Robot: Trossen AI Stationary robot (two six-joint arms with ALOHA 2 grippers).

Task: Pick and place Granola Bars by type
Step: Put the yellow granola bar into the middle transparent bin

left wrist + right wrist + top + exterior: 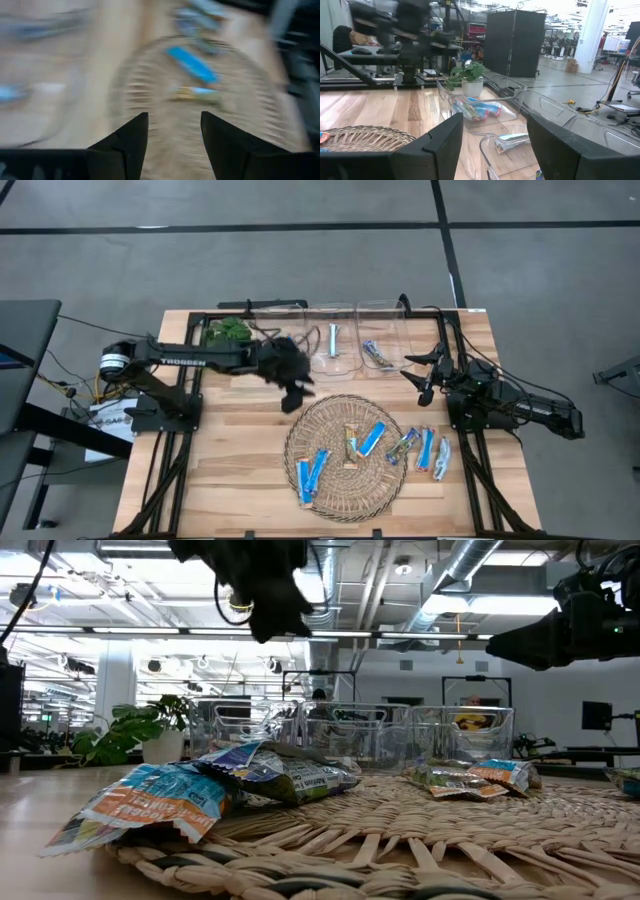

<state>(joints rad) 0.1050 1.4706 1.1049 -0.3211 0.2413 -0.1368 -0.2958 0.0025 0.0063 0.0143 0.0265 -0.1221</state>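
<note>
Several granola bars lie flat on the round wicker mat (345, 458): a bright blue one (372, 439), two other blue ones (312, 474) and a multicoloured one (351, 442). Three more bars (425, 449) rest on the table just right of the mat. My left gripper (293, 387) hangs open and empty above the mat's far-left edge; its wrist view, blurred, shows the blue bar (192, 64) on the mat ahead of the gripper (175, 135). My right gripper (424, 381) (495, 145) is open and empty near the right bin, above the table.
Three clear bins stand along the far edge; the middle bin (332, 338) holds a pale bar and the right bin (380, 350) holds bars. A potted green plant (230, 330) sits at the far left. Black frame rails run down both sides of the table.
</note>
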